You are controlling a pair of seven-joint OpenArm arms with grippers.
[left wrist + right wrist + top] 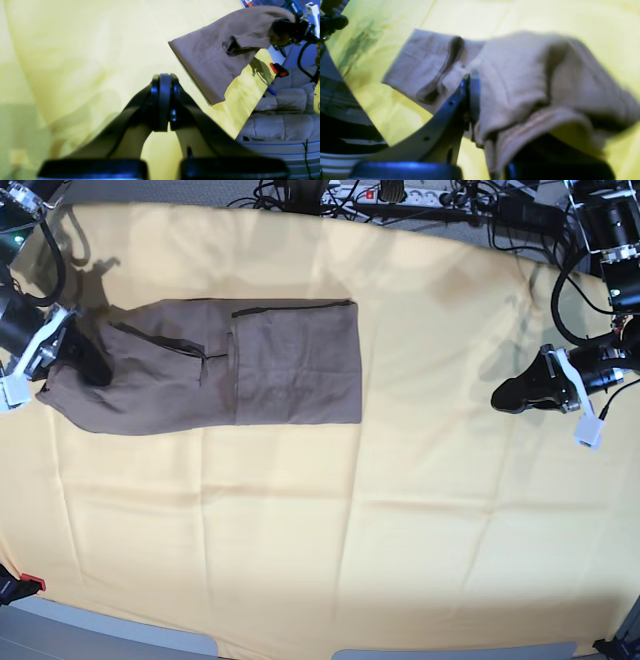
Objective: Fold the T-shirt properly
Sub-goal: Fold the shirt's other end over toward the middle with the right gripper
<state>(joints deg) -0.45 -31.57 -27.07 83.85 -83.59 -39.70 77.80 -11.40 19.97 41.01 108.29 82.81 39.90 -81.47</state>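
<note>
The taupe T-shirt (250, 365) lies on the yellow table cloth (380, 520) at the back left, folded into a long band with a sleeve doubled over its middle. My right gripper (88, 365) is shut on the band's left end, which bunches and lifts high there. In the right wrist view the fabric (520, 82) drapes over the gripper (471, 100) and hides one finger. My left gripper (508, 395) hovers far to the right, shut and holding nothing. In the left wrist view its fingers (163, 100) are pressed together and the shirt (215, 57) lies beyond.
Cables and a power strip (400, 195) run along the table's back edge. A red clamp (30, 583) sits at the front left corner. Wide bare cloth stretches between the shirt and my left gripper. Beyond the table edge is a padded beige surface (282, 115).
</note>
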